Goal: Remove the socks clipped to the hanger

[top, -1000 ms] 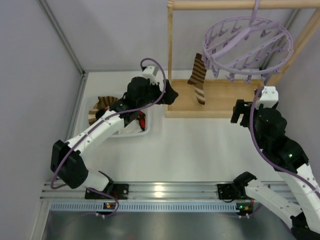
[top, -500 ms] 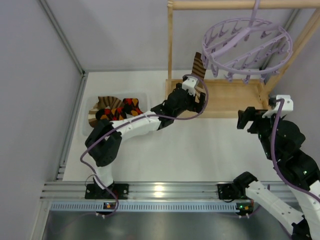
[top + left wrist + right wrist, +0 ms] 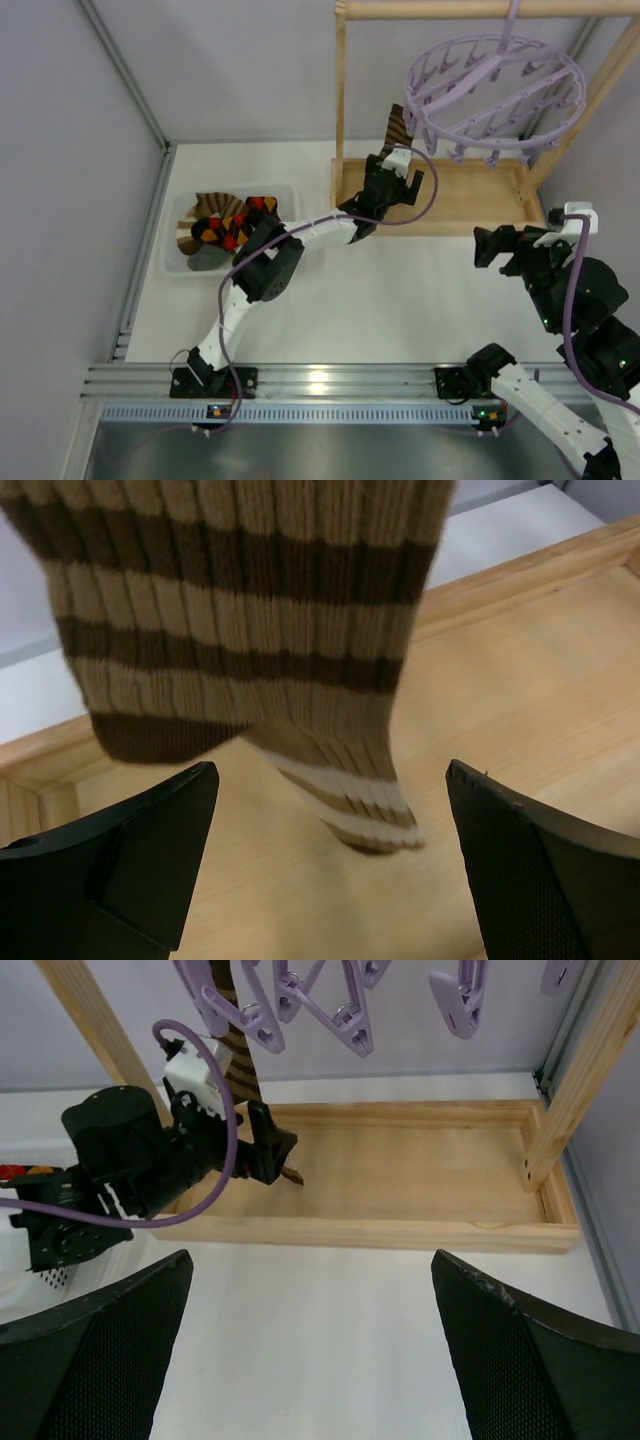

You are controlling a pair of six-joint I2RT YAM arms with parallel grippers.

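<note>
**Left hand lined up on the one clipped sock, risks in the pull**

White table (image 3: 400, 300) carried a wooden rack (image 3: 340, 100) at 1 o'clock, with the lavender hanger (image 3: 497, 68) hooked on its top bar. Only one sock showed on the pegs: a brown-and-tan striped sock (image 3: 250, 610) at the ring's 9 o'clock edge, its toe dangling over the rack's tray base.

Left hand (image 3: 400, 190) was released, fingers spread wide either side of the toe, nothing clenched. Right hand (image 3: 497, 243) was also released, holding nothing, at 4 o'clock, well apart from the hanger.

Likely risks:
- Fingers sat low on the toe, so a thin bite could slip off.
- Nothing braced the hanger, so a pull might swing the ring or tilt its hook instead of popping the peg.
- A freed sock could drop into the tray base, not the bin.

Bin (image 3: 170, 240) at 9 o'clock held striped socks (image 3: 205, 205), diamond-patterned socks (image 3: 235, 225) and a grey sock (image 3: 207, 258).
</note>
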